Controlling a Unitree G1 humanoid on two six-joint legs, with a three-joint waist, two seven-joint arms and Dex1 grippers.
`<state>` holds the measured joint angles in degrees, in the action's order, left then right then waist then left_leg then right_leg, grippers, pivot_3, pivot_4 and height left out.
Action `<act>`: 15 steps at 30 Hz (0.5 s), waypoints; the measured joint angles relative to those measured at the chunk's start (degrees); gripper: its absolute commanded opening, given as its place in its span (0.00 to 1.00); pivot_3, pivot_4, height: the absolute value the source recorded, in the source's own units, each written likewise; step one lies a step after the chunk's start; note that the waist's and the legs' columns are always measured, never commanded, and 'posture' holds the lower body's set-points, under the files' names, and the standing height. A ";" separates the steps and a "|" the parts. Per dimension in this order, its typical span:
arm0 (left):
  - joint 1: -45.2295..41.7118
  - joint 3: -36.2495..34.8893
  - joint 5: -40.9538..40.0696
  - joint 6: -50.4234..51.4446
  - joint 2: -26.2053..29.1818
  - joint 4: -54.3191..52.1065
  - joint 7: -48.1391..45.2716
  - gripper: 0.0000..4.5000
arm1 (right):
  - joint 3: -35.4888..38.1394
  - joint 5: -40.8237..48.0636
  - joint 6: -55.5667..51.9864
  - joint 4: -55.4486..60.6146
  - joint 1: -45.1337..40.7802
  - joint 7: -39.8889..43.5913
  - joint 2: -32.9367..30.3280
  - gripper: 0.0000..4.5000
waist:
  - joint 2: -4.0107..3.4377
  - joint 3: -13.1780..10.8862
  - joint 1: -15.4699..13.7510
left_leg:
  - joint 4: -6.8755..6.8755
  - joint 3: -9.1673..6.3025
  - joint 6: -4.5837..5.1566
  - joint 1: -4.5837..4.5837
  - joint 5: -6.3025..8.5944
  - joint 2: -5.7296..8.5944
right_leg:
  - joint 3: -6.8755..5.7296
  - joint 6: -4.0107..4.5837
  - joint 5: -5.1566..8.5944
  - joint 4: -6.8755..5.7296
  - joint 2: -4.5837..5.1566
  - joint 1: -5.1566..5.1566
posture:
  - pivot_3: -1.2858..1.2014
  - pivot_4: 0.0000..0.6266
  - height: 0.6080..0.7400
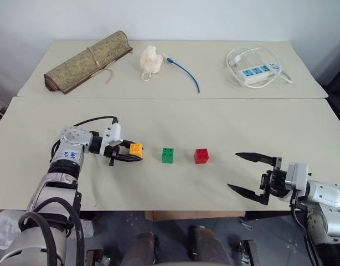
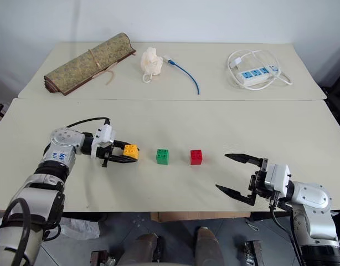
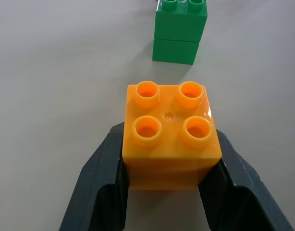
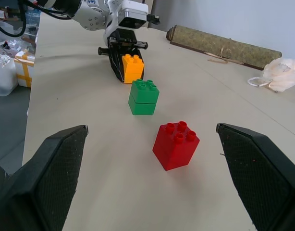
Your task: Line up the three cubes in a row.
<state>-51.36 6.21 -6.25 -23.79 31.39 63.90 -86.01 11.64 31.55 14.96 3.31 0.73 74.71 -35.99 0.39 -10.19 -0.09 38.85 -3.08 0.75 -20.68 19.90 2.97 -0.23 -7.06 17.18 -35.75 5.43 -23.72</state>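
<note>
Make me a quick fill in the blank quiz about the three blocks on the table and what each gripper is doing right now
1. The left gripper is shut on the ____ cube.
2. The cube standing between the other two is ____.
3. The right gripper has its jaws ____, with nothing between them.
4. The cube nearest the right gripper is ____.

Missing words: yellow-orange; green; open; red
</note>
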 measured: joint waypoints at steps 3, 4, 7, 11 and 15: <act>-0.15 -0.05 0.47 -0.37 -0.61 0.73 0.00 0.61 | 0.02 0.07 -0.07 0.03 0.26 -0.01 -0.25 1.00 | 0.00 0.00 -0.04 | 0.04 -0.01 0.01 -0.01 0.01 0.01 | 0.00 0.00 0.00 -0.02 0.01 0.00 | 0.52 0.24 1.00; -0.28 -0.06 0.53 -0.49 -0.93 1.01 -0.01 0.68 | 0.02 0.09 -0.11 0.03 0.34 -0.01 -0.32 1.00 | 0.00 0.00 -0.05 | 0.07 -0.01 0.02 -0.01 0.01 0.01 | 0.00 0.00 0.00 -0.04 0.01 0.00 | 0.52 0.24 1.00; -0.50 -0.16 0.86 -1.12 -1.18 1.50 0.00 0.88 | 0.02 0.11 -0.19 0.04 0.31 -0.01 -0.33 1.00 | 0.00 0.00 -0.13 | 0.14 -0.01 0.02 -0.02 0.01 0.01 | 0.00 -0.01 -0.01 -0.09 0.02 0.02 | 0.52 0.24 1.00; -0.24 -1.53 0.55 -0.94 -0.18 1.16 0.01 0.99 | -0.11 0.12 -0.28 -0.01 -0.62 0.25 -0.33 1.00 | 0.01 -0.01 -0.09 | 0.18 -0.02 0.02 -0.05 0.01 0.00 | 0.02 -0.02 -0.01 -0.11 0.03 -0.01 | 0.52 0.24 1.00; 5.25 -7.15 -4.14 3.35 7.39 -8.70 0.07 0.99 | -0.34 1.97 -2.25 -0.66 -4.00 1.93 -0.48 1.00 | 0.01 -0.01 1.09 | 0.13 0.04 -0.10 -0.12 0.07 -0.23 | 0.14 0.00 0.00 -0.11 0.03 -0.19 | 0.52 0.24 1.00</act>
<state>-46.11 -0.94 -10.39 -20.44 38.78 55.19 -85.94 11.31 33.52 12.72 2.65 -3.27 76.64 -36.47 0.40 -10.20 1.00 38.98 -3.04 0.65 -20.80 19.97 2.74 -0.10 -7.06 17.18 -35.87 5.46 -23.91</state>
